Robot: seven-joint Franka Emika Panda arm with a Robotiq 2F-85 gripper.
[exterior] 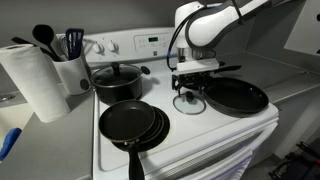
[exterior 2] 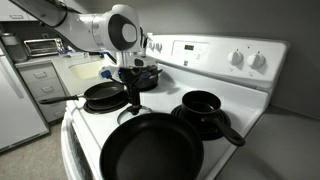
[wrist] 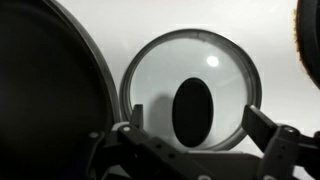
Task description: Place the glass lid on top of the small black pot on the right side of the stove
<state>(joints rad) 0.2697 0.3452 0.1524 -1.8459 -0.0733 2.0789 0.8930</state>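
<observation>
Clear glass on white enamel: the glass lid [exterior: 188, 103] lies flat on the bare middle of the stove [exterior: 205, 128], knob [wrist: 192, 110] up, not yet lifted. The gripper [exterior: 188, 86] hangs straight above the lid with its jaws spread wide, grasping nothing.

In the wrist view the two fingers [wrist: 133, 118] stand one on each side of the lid's knob, clear of it. The knob reads there as a dark oval, its long axis running away from the wrist. The jaws would therefore close across its narrow width. From this pose the pick-up looks like a plain drop with no turn of the wrist.

The small black pot [exterior 2: 203, 104] sits open and uncovered behind the lid, on the burner nearer the control panel [exterior 2: 215, 52]. Its straight handle points away from the lid. Judged from both exterior views, the carry runs back from where the lid lies, toward that panel.

A wide frying pan [exterior: 237, 97] lies just beside the lid on the pot's side. A smaller frying pan [exterior: 130, 122] lies on the lid's far side. In the wrist view one pan's rim almost touches the lid's edge, so the lid probably needs to rise clear of it before any sideways travel.
</observation>
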